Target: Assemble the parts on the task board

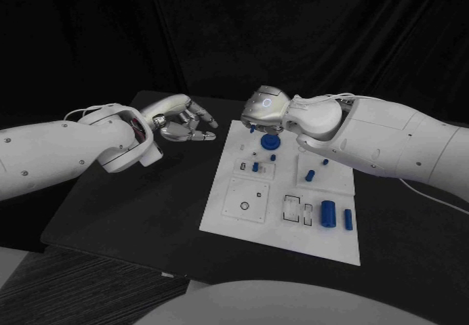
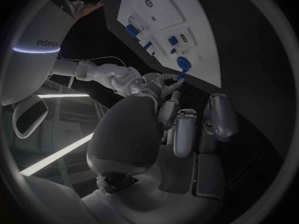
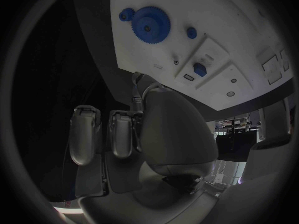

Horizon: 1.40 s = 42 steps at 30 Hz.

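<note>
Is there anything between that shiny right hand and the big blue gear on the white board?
Yes, a small blue part. The right hand hovers at the task board's far end, with the blue gear just in front of it; in the right wrist view small blue parts lie beside the gear.

White rectangular task board (image 1: pixel 283 230) lies flat on black table, printed with black outlines. Blue gear (image 1: pixel 270 141) lies flat near board's far edge. Small blue pegs (image 1: pixel 256 166) stand around board's middle. Blue cylinder (image 1: pixel 329 212) and thinner blue rod (image 1: pixel 348 219) lie side by side near board's right edge.
</note>
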Each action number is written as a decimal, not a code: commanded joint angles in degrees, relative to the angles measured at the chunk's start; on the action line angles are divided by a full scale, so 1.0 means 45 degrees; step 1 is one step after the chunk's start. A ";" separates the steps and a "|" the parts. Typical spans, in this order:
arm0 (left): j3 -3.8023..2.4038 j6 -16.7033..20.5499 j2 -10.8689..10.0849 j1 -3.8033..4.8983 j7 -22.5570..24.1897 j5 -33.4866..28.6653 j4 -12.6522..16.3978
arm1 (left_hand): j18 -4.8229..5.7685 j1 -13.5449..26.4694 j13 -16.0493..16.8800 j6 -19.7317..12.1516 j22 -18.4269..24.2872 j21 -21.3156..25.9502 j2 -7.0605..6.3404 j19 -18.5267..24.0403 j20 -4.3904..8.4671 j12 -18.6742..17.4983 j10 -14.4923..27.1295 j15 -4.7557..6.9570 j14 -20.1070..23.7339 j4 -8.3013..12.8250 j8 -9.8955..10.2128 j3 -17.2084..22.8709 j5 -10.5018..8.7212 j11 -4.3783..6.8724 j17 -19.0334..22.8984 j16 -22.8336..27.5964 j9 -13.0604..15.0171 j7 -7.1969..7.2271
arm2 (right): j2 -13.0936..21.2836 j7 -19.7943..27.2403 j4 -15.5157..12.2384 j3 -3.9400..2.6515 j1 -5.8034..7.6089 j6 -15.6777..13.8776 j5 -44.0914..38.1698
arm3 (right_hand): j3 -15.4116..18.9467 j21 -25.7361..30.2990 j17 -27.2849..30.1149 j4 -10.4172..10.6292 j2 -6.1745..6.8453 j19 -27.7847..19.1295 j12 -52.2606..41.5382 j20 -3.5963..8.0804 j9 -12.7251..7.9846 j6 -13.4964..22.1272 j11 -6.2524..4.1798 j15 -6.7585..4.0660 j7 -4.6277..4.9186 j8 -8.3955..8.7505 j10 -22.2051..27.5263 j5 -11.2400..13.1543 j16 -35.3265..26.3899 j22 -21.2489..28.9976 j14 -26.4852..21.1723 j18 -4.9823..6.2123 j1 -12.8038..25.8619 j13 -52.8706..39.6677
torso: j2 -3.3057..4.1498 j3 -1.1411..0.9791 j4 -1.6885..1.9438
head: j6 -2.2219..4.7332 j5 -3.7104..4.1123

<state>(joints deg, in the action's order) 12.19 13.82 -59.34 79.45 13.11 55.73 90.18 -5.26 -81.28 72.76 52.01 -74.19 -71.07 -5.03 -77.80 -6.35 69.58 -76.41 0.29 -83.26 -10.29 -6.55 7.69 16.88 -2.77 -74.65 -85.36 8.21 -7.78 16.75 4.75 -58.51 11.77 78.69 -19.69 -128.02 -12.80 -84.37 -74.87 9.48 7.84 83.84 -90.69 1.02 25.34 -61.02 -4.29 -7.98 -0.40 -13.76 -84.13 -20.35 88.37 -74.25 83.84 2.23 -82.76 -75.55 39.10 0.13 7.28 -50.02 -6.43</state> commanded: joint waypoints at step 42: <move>-0.0003 -0.0384 -0.0320 0.0114 -0.0374 0.0274 0.0303 | 0.0136 -0.0016 -0.0325 0.0318 -0.2140 0.0304 0.0288 0.0119 0.0107 -0.0311 0.0097 0.0060 -0.0515 -0.0453 -0.0350 0.0295 0.0198 0.0046 -0.2180 0.0215 -0.0160 0.0071 | -0.0618 -0.0641 0.0510 -0.0006 -0.0696 0.0889 0.0040 | -0.0197 -0.0473 -0.3170 -0.0041 -0.0370 0.0919 0.0154 -0.0120 0.1281 -0.0315 -0.0008 0.0090 -0.0056 -0.0465 -0.1305 0.0221 0.0283 -0.3234 0.1331 -0.0294 0.0637 -0.3211 | 0.0157 0.0311 0.0744 | 0.0003 0.0633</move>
<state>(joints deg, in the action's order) 12.22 12.93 -60.86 79.80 11.14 56.85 91.54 -5.26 -80.91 71.78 52.94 -74.19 -70.41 -4.65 -77.81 -6.34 69.56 -76.25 0.30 -83.26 -11.00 -7.43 8.40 16.99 -2.58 -74.65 -84.91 8.19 -7.66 13.98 2.83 -56.23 11.78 75.70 -16.39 -127.79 -12.80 -85.24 -74.87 9.47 7.61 83.85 -90.69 1.00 25.40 -61.02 -4.30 -7.97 -0.41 -13.74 -84.13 -19.64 88.37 -74.25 83.84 2.24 -82.51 -75.55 39.95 1.48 10.61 -49.99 -3.57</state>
